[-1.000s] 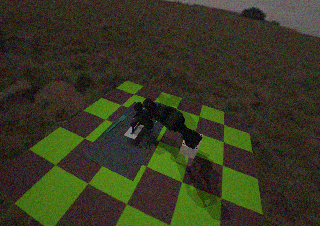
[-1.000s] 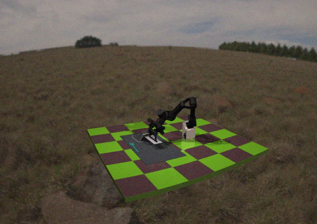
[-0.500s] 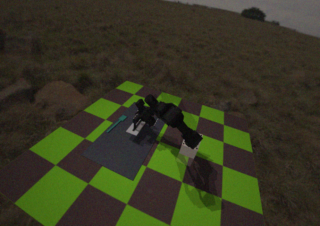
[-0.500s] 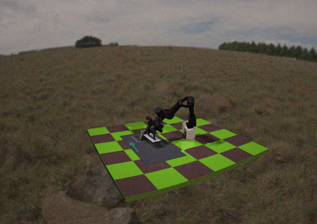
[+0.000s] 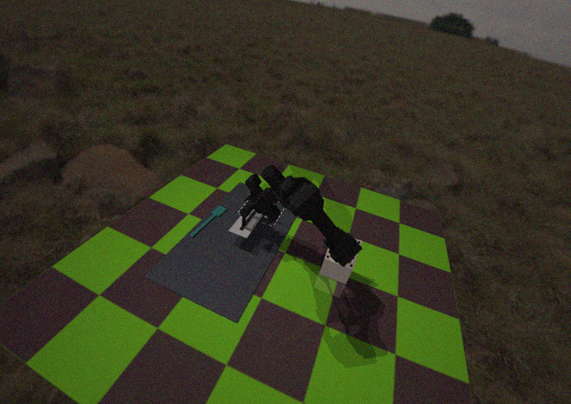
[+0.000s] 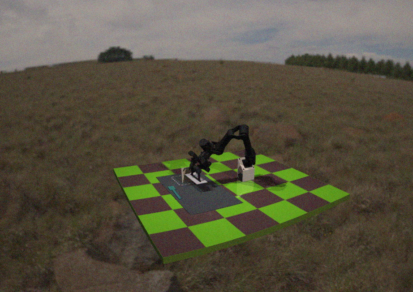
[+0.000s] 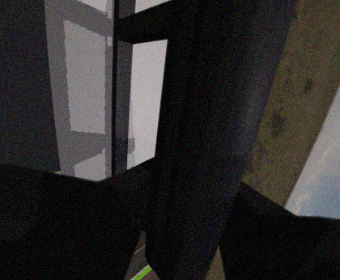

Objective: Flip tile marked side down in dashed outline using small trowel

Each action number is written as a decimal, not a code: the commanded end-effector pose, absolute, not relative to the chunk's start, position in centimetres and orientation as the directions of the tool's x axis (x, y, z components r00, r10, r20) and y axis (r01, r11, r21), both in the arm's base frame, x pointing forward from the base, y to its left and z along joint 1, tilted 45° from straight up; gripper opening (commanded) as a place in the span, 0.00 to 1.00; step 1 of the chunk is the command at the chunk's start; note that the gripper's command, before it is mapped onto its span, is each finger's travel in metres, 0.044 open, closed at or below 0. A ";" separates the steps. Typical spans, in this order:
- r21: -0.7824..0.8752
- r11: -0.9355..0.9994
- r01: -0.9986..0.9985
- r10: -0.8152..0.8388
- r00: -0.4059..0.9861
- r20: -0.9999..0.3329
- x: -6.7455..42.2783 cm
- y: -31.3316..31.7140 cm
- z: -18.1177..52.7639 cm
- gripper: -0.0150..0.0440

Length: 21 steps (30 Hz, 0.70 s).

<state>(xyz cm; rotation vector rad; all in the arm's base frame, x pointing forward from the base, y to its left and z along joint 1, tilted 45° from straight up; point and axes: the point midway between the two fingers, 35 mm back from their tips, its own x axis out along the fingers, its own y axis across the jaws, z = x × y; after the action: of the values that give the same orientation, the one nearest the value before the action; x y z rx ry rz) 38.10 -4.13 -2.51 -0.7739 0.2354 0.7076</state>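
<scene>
My gripper is shut on the dark bridge-shaped handle of the trowel, low over the mat. The trowel's pale flat blade is at or just above the mat; small gaps cannot be judged. In the exterior view, the thin cream tile stands nearly upright on edge, just beyond the blade, at the dashed outline. Which side carries the mark is too small to tell. In the top view the arm hides the tile and part of the outline.
A teal flat-bladed tool lies near the mat's left edge. The pale arm base stands on the green and dark checkered table, to the right of the mat.
</scene>
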 end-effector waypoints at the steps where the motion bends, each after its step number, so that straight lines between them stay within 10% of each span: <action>1: -0.572 0.499 -0.651 0.491 0.756 -0.433 38.4 -4.7 -2.7 0.25; 21: -0.570 0.500 -0.652 0.492 0.756 -0.433 38.2 -2.9 2.7 0.25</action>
<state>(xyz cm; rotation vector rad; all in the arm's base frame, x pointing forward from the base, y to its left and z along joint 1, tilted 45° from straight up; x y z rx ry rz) 38.27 -2.99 1.65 -0.7836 0.2229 0.7093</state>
